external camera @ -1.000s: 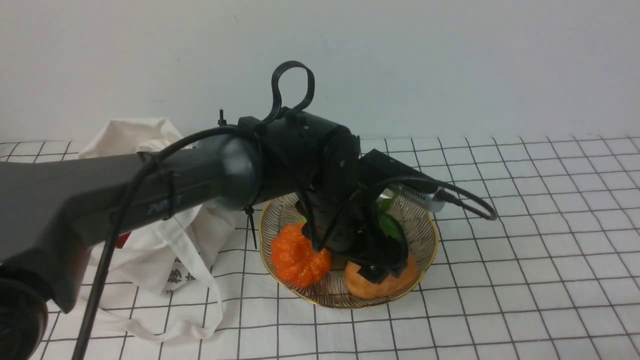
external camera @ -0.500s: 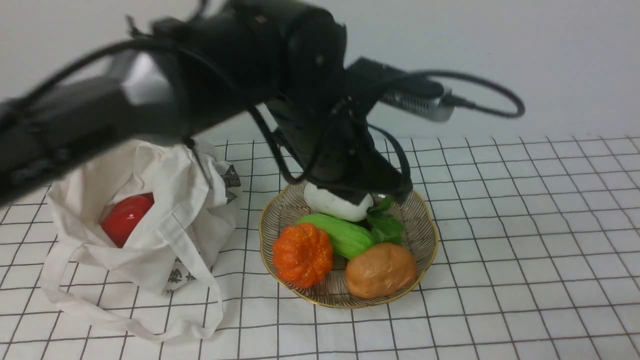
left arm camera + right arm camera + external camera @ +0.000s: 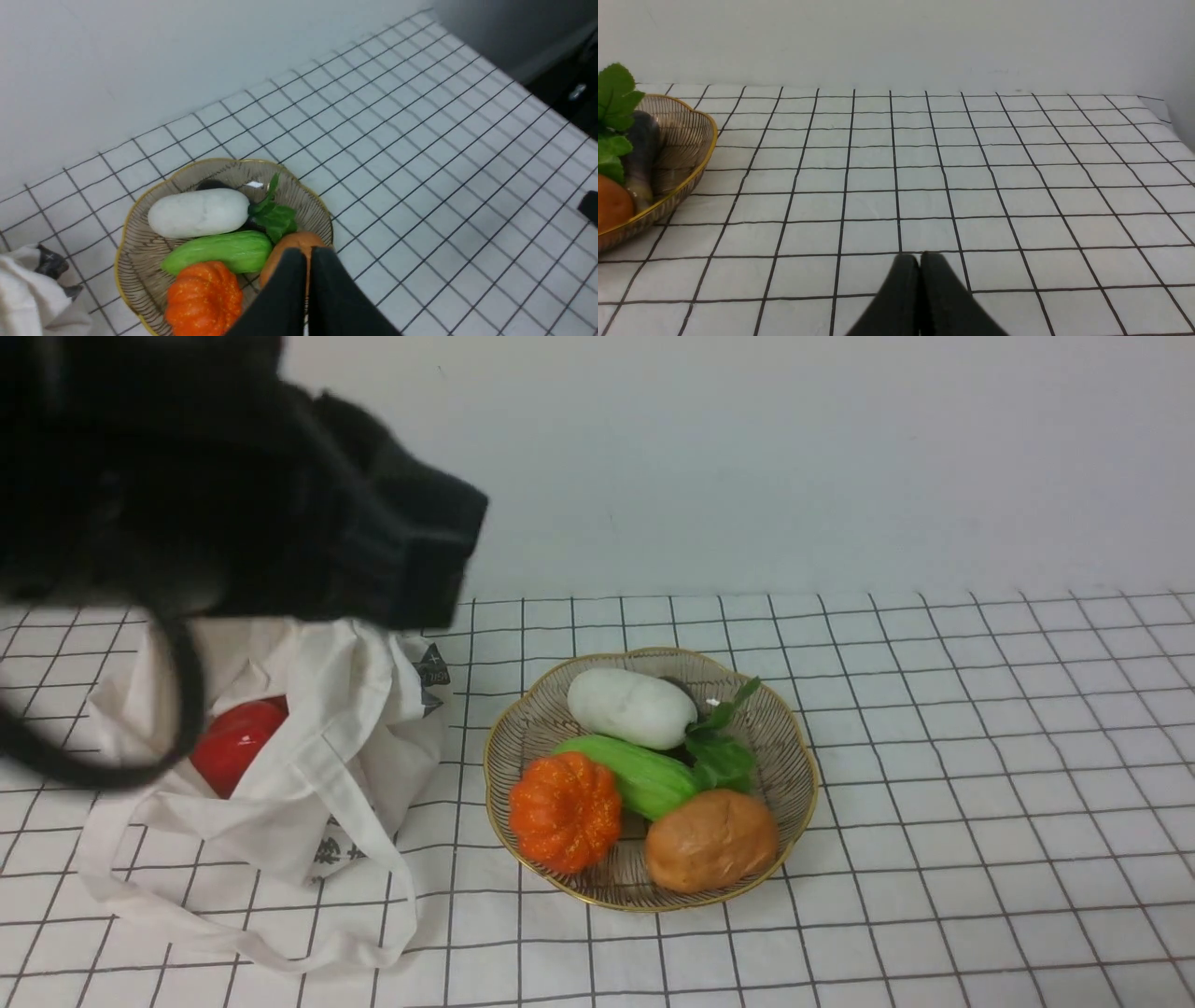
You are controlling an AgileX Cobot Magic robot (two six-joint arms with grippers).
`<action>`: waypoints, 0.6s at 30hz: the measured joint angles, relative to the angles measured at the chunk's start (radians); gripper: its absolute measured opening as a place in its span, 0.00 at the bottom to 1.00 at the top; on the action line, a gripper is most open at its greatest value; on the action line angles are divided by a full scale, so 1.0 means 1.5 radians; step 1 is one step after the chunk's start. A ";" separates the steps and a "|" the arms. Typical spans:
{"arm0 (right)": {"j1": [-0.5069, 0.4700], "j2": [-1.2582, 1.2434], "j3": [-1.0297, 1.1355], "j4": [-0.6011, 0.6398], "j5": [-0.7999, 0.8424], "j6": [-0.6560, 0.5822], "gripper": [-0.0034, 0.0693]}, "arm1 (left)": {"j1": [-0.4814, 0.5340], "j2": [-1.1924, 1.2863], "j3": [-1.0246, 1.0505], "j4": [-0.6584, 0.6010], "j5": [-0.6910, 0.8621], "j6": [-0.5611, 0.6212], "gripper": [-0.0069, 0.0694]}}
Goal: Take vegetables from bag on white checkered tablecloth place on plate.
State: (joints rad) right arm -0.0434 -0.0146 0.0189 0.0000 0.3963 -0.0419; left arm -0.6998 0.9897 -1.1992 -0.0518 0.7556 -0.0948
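Nestling in bag, front-only: red lump

You've got an orange pumpkin up against a green gourd, a white vegetable just behind that, green leaves beside them, and something red well off to the left.

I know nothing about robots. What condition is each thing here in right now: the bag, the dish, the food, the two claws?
bag: mouth open, slumped on the tablecloth
red vegetable: inside the bag
plate: flat on the tablecloth, filled
potato: on the plate, ungripped
pumpkin: on the plate
white oval: on the plate
left gripper: shut, empty
right gripper: shut, empty
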 joint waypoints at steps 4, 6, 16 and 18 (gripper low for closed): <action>0.000 0.000 0.000 0.000 0.000 0.000 0.03 | 0.000 -0.095 0.121 -0.024 -0.081 0.000 0.08; 0.000 0.000 0.000 0.000 0.000 0.000 0.03 | 0.000 -0.123 0.155 -0.025 -0.093 0.000 0.08; 0.000 0.000 0.000 0.000 0.000 0.000 0.03 | 0.000 -0.243 0.253 -0.004 -0.090 0.001 0.08; 0.000 0.000 0.000 0.000 0.000 0.000 0.03 | 0.000 -0.267 0.253 0.021 -0.089 -0.001 0.08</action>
State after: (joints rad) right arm -0.0434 -0.0146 0.0189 0.0000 0.3963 -0.0419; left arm -0.6998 0.5894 -0.8194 -0.0207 0.6219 -0.0956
